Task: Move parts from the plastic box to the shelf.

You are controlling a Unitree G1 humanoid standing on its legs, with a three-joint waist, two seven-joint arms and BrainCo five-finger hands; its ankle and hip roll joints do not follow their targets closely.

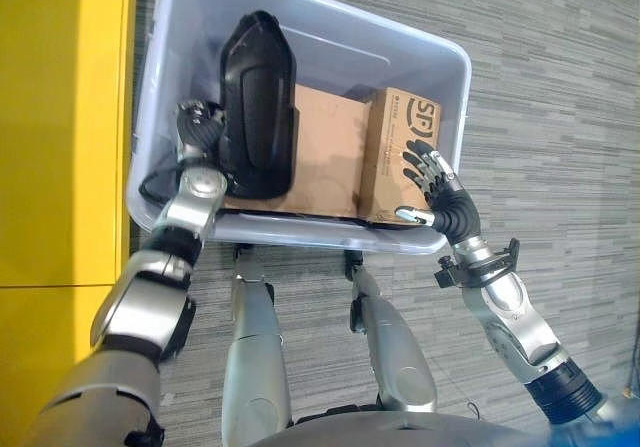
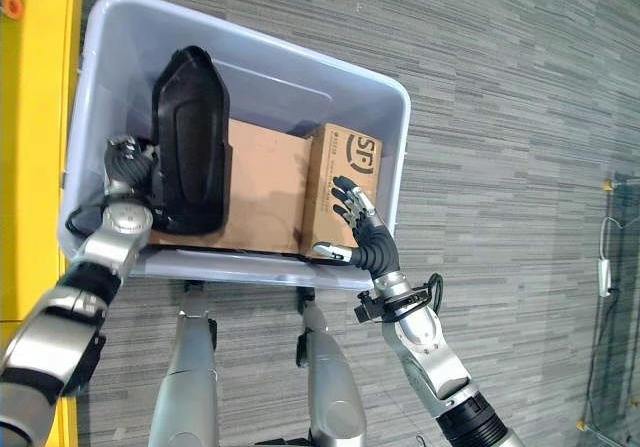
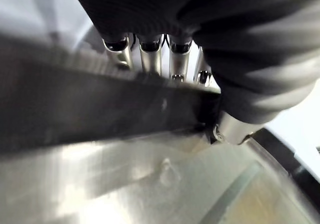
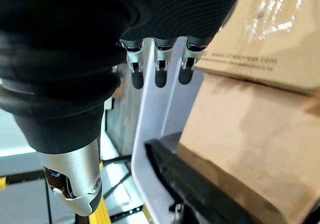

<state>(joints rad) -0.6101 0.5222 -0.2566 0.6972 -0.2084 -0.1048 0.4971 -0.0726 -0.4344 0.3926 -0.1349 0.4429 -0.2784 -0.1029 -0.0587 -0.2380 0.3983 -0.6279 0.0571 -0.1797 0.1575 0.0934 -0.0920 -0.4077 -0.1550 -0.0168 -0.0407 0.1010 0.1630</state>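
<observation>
left eye view: a pale, translucent plastic box (image 1: 455,77) with rounded corners and smooth walls sits on a grey floor (image 1: 560,117) of fine streaked bands, beside a flat yellow surface (image 1: 50,117). inside the box, a long black moulded part (image 1: 258,107) with a rounded top and a smooth, slightly glossy shell stands on its edge near the box's left wall, leaning over a flat brown cardboard sheet (image 1: 325,152). to the right of the sheet stands a small rectangular cardboard carton (image 1: 395,137), matte brown, partly wrapped in clear shiny film, close to the right wall. the left hand (image 1: 197,127) is down inside the box against the left side of the black part; its silver fingers (image 3: 150,58) run behind the part's dark edge and their tips are hidden, but they grip it. the right hand (image 1: 432,182) is at the box's near right corner, fingers straight and relaxed against the carton's face, thumb spread apart, holding nothing.
</observation>
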